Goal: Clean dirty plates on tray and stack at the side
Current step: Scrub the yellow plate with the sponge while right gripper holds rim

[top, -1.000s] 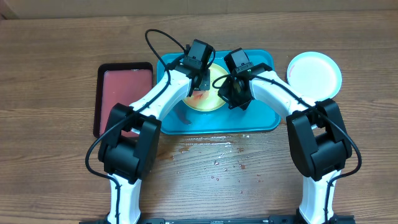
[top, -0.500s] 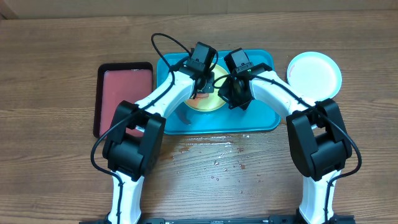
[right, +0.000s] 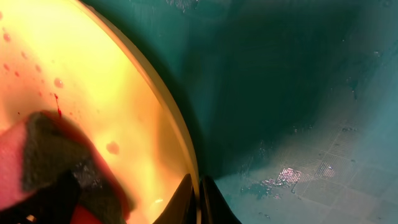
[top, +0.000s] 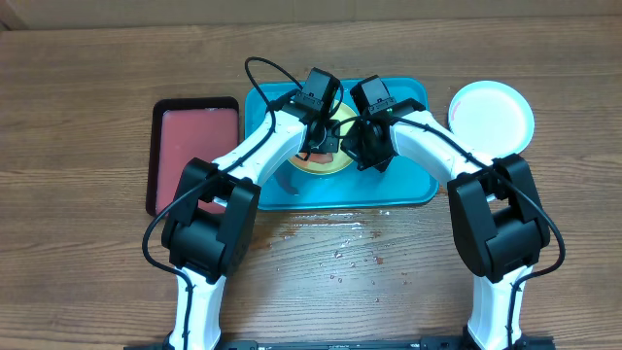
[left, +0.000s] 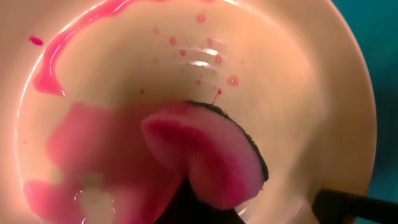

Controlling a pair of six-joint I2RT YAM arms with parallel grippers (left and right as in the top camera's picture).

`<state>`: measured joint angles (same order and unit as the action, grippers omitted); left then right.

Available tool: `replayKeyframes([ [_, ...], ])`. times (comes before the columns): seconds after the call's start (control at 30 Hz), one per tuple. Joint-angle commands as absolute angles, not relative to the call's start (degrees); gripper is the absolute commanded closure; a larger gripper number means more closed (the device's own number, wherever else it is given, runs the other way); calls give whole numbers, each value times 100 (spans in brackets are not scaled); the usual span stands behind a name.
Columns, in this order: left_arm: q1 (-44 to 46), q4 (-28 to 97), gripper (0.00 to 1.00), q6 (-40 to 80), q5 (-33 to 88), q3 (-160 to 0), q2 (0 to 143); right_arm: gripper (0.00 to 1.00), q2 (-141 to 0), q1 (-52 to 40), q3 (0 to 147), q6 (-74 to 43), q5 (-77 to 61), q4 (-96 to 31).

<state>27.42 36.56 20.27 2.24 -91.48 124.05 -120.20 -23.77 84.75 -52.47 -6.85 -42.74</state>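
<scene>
A yellow-green plate (top: 328, 165) lies on the turquoise tray (top: 413, 180), mostly hidden by both grippers. My left gripper (top: 317, 126) is shut on a pink-stained sponge (left: 211, 155) with a dark scouring side, pressed on the plate's inside (left: 280, 74). Red sauce (left: 56, 56) streaks its upper left. My right gripper (right: 199, 199) is shut on the plate's rim (right: 177, 134), also seen overhead (top: 362, 136). A pale blue plate with a white centre (top: 491, 115) lies on the bare wood to the right of the tray. A third plate is not visible.
A black-rimmed tray with a reddish inside (top: 194, 151) lies left of the turquoise tray. Water drops and red specks (top: 335, 243) dot the table in front of the tray. The tray floor (right: 298, 93) is wet.
My left gripper has moved right with the sponge, from the plate's upper-left part onto its middle. The right gripper has stayed on the rim.
</scene>
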Motion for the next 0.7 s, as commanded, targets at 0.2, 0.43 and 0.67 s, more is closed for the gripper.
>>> replayKeyframes([
  [0.2, 2777, 3120, 96, 1741, 154, -9118, 12645, 96, -12001, -2416, 8471, -5203, -694, -4233],
  [0.43, 2733, 2635, 96, 1949, 220, -9120, 12860, 96, -12001, -2416, 8471, -5076, -742, -4257],
  [0.67, 2473, 2486, 96, 2040, 128, -9120, 12879, 96, -12001, -2416, 8471, -5076, -742, -4254],
])
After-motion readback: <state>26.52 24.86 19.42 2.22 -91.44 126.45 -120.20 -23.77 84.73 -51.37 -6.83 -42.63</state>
